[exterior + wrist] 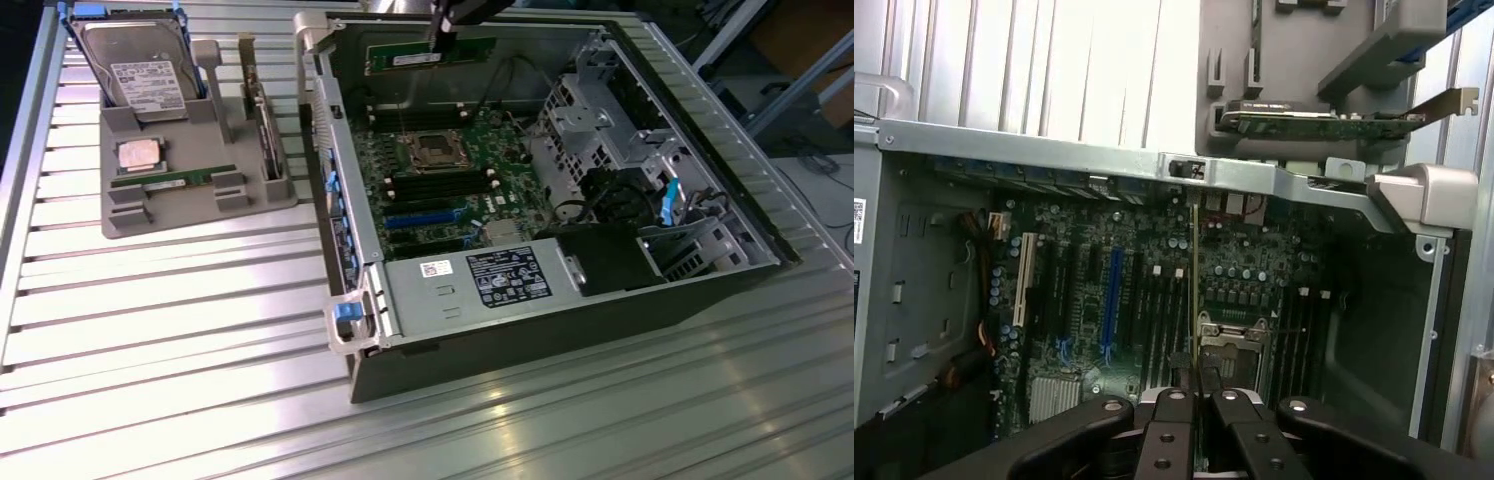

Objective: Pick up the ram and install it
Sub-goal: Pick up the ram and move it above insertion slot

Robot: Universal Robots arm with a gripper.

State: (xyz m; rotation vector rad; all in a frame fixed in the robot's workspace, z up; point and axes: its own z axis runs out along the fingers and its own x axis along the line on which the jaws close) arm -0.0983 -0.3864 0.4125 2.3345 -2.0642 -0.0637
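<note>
Ram [430, 54], clenched edge-on in the pincer [445, 38], hangs over the far end of the open computer case [350, 240], above the motherboard [447, 200]. We judge the risk to be a skewed descent: off line with the memory slots [1159, 320], its edge could jam or slip the grip.

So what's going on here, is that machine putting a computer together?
Pretty much. A robot arm's gripper is shut on a ram stick, a thin green board, and holds it in the air over the open computer case. The stick is not yet seated in a slot on the motherboard below. On the gray tray beside the case sit a second ram stick, a processor chip and a hard drive.
</note>
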